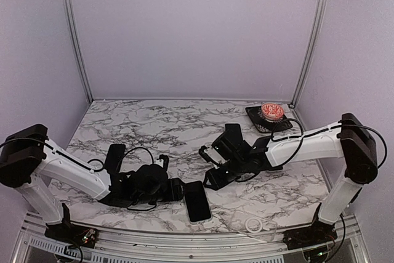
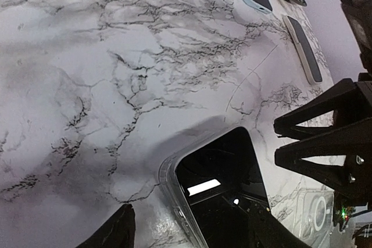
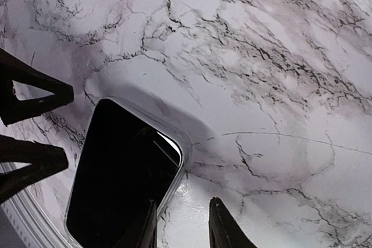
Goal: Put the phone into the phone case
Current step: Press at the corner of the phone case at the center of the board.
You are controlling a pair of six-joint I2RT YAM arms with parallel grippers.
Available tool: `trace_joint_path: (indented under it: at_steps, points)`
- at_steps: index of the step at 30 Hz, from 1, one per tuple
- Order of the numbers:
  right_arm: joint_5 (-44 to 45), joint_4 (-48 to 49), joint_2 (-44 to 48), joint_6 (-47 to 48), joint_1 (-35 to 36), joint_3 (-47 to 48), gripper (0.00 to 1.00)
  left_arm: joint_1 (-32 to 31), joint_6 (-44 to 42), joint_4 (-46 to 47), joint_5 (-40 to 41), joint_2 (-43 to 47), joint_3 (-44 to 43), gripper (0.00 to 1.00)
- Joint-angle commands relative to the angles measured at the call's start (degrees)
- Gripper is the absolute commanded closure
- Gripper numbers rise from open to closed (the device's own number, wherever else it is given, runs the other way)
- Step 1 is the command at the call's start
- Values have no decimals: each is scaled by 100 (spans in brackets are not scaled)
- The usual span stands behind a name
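The phone [image 1: 198,201] lies flat on the marble table near the front edge, its black screen up. A clear case rim [image 2: 168,184] runs round it. My left gripper [image 2: 195,219] is open, its fingers wide apart on either side of the phone's far end. In the top view the left gripper [image 1: 178,190] sits at the phone's left top corner. My right gripper [image 3: 183,202] is open too. One of its fingers [image 3: 145,230] lies over the phone's edge [image 3: 174,169] and the other stands over bare marble. From above, the right gripper [image 1: 212,180] hovers just above the phone's far end.
A black slab [image 1: 114,155] lies at the left and another [image 1: 233,132] behind the right arm. A dish of red items [image 1: 272,112] sits on a black pad at the back right. A clear piece with a white ring [image 1: 255,224] lies at the front edge.
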State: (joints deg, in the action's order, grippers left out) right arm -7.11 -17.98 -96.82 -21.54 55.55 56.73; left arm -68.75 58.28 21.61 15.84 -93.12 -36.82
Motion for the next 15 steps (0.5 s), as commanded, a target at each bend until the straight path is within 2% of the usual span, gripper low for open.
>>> trace_joint_path:
  at_steps: [1, 4, 7, 12, 15]
  points:
    - [-110, 139, -281, 45, 235, 93, 74, -33, 77, 142, -317, -561, -287, 47]
    - [-6, -4, -493, 7, 324, 160, 80, -33, 140, 142, -219, -600, -289, 58]
    - [-20, 85, -601, -51, 448, 158, 87, -33, 110, 144, -122, -570, -261, 61]
    - [27, -55, -890, -117, 726, 335, 94, -20, 58, 142, -321, -837, -425, 66]
    - [14, -79, -882, -234, 808, 290, 96, 2, 37, 142, -443, -905, -461, 74]
